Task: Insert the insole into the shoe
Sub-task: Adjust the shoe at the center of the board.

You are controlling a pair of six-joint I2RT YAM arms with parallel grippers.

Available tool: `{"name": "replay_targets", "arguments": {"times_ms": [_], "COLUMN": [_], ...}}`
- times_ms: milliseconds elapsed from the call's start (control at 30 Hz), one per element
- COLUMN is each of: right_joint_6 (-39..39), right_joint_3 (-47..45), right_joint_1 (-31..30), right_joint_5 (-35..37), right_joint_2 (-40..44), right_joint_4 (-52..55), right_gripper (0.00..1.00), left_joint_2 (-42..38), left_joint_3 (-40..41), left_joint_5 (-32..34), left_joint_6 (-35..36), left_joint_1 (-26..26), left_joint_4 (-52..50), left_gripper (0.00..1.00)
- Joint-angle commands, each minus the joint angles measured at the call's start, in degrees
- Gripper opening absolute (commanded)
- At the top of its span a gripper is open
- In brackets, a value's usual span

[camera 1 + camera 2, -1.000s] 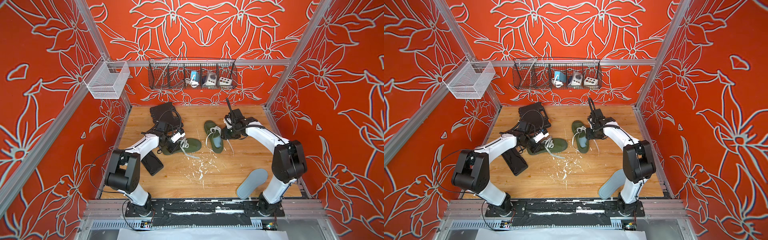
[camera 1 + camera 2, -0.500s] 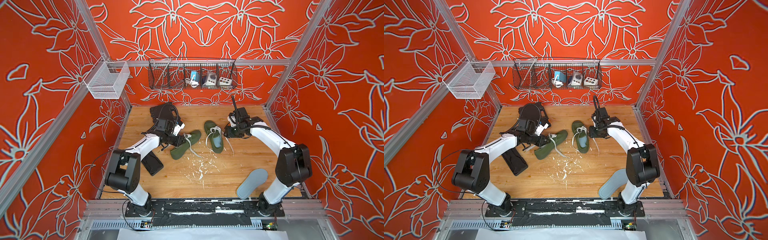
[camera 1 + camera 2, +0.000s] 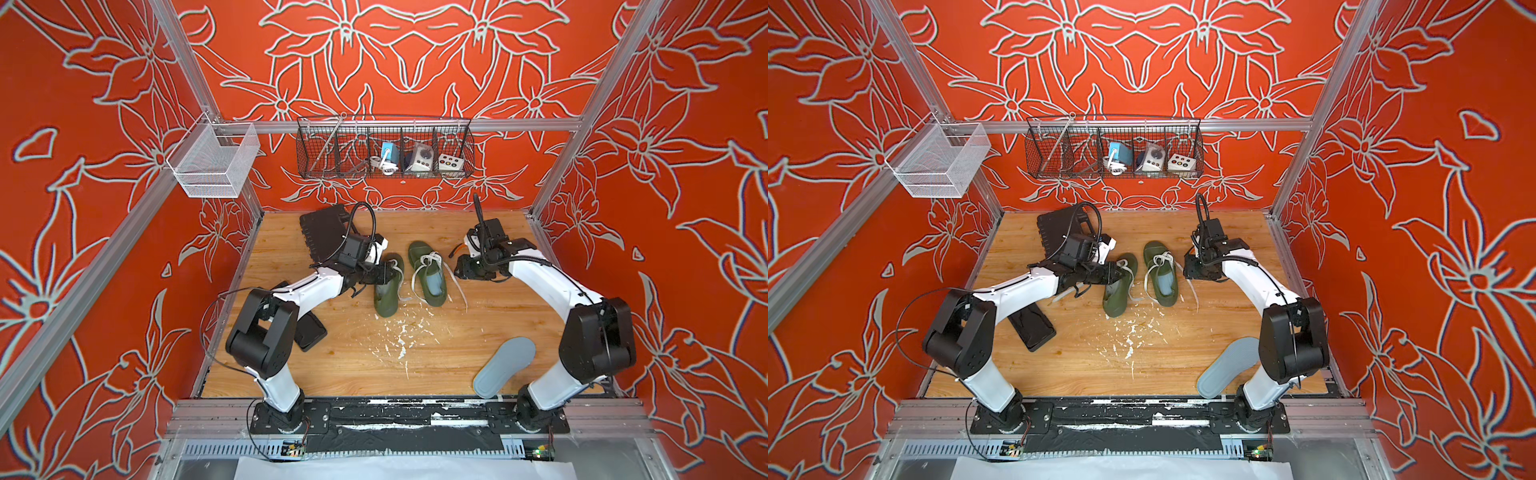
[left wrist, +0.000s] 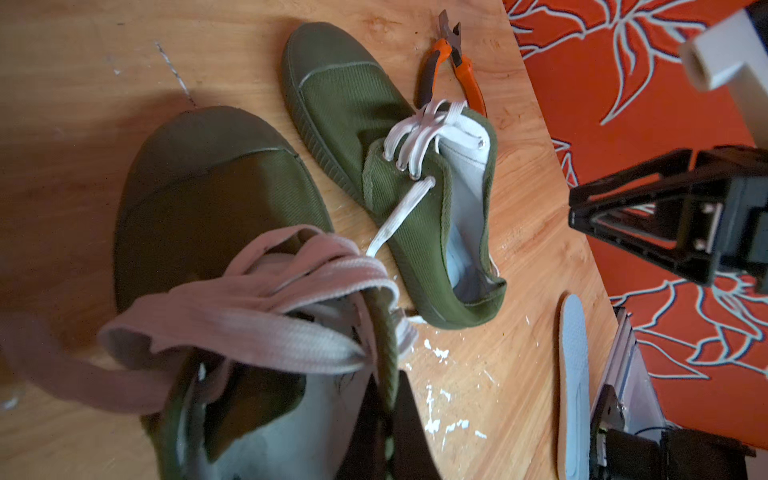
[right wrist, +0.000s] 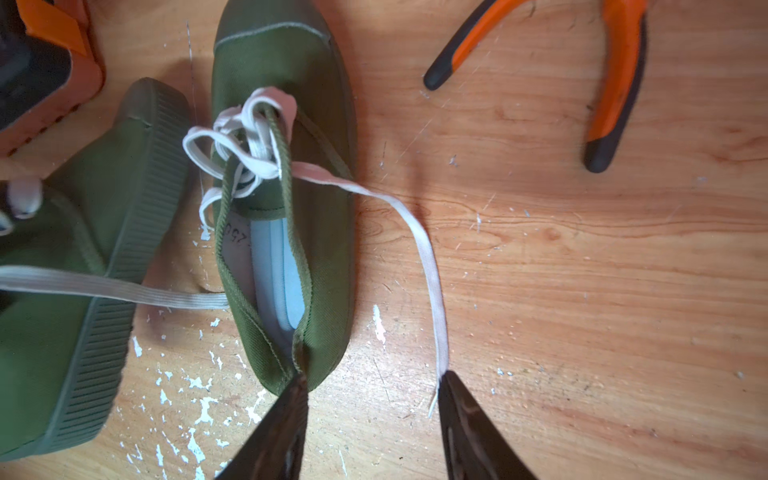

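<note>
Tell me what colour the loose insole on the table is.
The insole is pale grey-blue, clearest in a top view.

The wooden board [image 3: 353, 365] carries two green shoes [image 3: 430, 278], a grey insole [image 3: 505, 365] and orange pliers [image 5: 617, 83].

Only dark fingertips of the left gripper [image 4: 388, 419] show, clamped on the shoe [image 4: 216, 178] collar; its heel is cut off, its laces [image 4: 249, 316] blurred. Beyond the right gripper [image 5: 370, 415], the pliers [image 5: 615, 83] are cut off at the head. The right arm [image 3: 1254, 276] covers part of the insole [image 3: 1223, 368].
</note>
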State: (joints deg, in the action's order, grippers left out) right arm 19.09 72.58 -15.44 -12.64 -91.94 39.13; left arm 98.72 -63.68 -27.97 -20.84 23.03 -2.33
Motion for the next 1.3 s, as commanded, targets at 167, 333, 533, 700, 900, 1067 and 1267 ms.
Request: {"name": "replay_targets", "arguments": {"times_ms": [167, 333, 533, 700, 900, 1067, 1267], "right_joint_6": [4.9, 6.4, 8.0, 8.0, 7.8, 7.7, 7.3], "right_joint_3": [-5.7, -6.3, -8.3, -8.5, -8.4, -8.5, -8.4], "right_joint_1": [1.9, 2.1, 2.2, 2.5, 2.6, 2.8, 3.0], "right_joint_5": [0.4, -0.1, 0.1, 0.3, 0.2, 0.1, -0.3], "right_joint_2": [5.8, 6.2, 8.3, 8.6, 8.8, 9.0, 9.0], "right_joint_4": [-0.6, -0.1, -1.0, -0.6, -0.6, -0.6, -0.5], "right_gripper": [0.53, 0.53, 0.53, 0.54, 0.54, 0.54, 0.54], "left_joint_2": [1.3, 2.1, 2.5, 2.9, 2.8, 0.6, 3.1], "left_joint_3": [-2.9, -1.5, 0.7, 1.8, 2.0, 3.5, 2.0], "left_joint_5": [9.4, 5.8, 6.9, 10.8, 17.6, 22.4, 19.0], "left_joint_6": [0.6, -2.3, -10.7, -14.7, -14.9, -15.5, -16.2], "left_joint_1": [2.6, 2.7, 3.3, 4.0, 4.2, 4.9, 4.9], "left_joint_4": [-1.1, 1.1, 7.0, 11.9, 12.2, 13.6, 14.2], "left_gripper": [0.00, 0.01, 0.00, 0.00, 0.00, 0.00, 0.00]}}
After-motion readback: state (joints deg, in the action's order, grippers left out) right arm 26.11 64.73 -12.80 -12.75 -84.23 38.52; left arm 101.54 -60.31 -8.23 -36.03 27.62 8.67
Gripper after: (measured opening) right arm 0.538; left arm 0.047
